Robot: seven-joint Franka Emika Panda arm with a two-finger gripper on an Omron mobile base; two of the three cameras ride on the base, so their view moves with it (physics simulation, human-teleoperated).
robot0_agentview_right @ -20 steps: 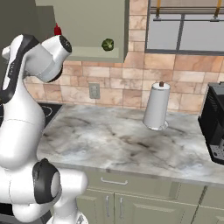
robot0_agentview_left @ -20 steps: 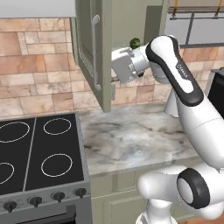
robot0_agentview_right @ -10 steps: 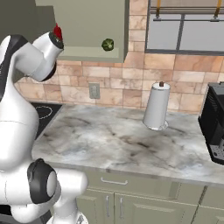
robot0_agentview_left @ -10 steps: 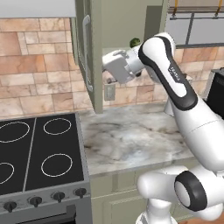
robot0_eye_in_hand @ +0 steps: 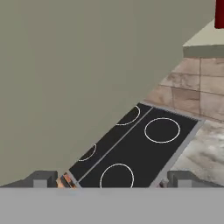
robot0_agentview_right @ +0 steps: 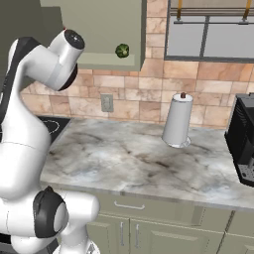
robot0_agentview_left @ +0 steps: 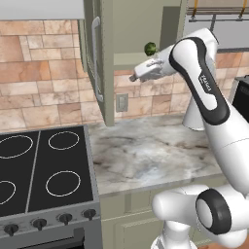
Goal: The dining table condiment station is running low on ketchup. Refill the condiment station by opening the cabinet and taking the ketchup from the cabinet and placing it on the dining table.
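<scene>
Cabinet [robot0_agentview_left: 104, 58] door ajar, upper centre; tool [robot0_eye_in_hand: 111, 178] jaws wide apart, empty, beside door; stove [robot0_agentview_left: 41, 170] lower left.

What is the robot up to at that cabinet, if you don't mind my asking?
The white arm is working at the sage-green cabinet above the marbled counter. Its door stands swung out, edge-on in the left base view, with the bar handle facing the stove. The pincer is open and holds nothing, raised beside the door's inner face. A red thing, possibly the ketchup, sits on the cabinet shelf, untouched.
</scene>
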